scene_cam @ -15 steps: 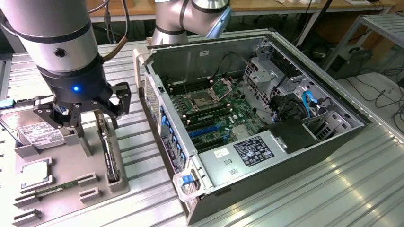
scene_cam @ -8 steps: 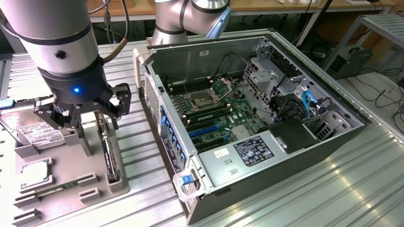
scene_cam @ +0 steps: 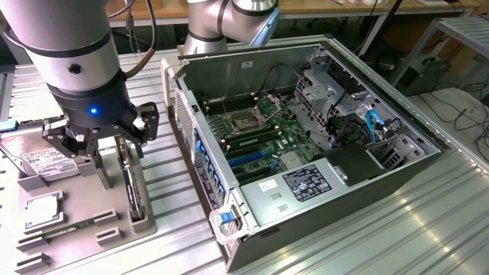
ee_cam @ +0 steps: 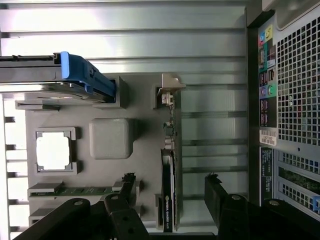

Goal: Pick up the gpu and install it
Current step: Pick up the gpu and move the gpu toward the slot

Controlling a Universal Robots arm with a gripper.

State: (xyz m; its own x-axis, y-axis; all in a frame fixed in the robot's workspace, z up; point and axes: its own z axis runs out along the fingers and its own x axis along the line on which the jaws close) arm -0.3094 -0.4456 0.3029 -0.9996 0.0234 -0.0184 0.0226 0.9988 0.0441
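Note:
The gpu point(scene_cam: 134, 186) stands on its edge in a slot of the grey parts holder point(scene_cam: 84, 229), at the exterior view's left. It reads as a dark, slim card, and in the wrist view the gpu point(ee_cam: 168, 170) shows its silver bracket at the far end. My gripper point(scene_cam: 109, 160) hangs just above the card. Seen from the wrist, the gripper point(ee_cam: 171, 197) is open, with one dark finger on each side of the card's edge and a gap to both. Nothing is held.
The open computer case point(scene_cam: 397, 166) lies at the exterior view's right of the holder, motherboard point(scene_cam: 260, 134) exposed. The holder also carries a hard drive point(ee_cam: 55, 80) in a blue caddy, a square processor point(ee_cam: 52, 150) and a memory stick point(ee_cam: 82, 190). The case's rear panel point(ee_cam: 295, 100) is close beside the gpu.

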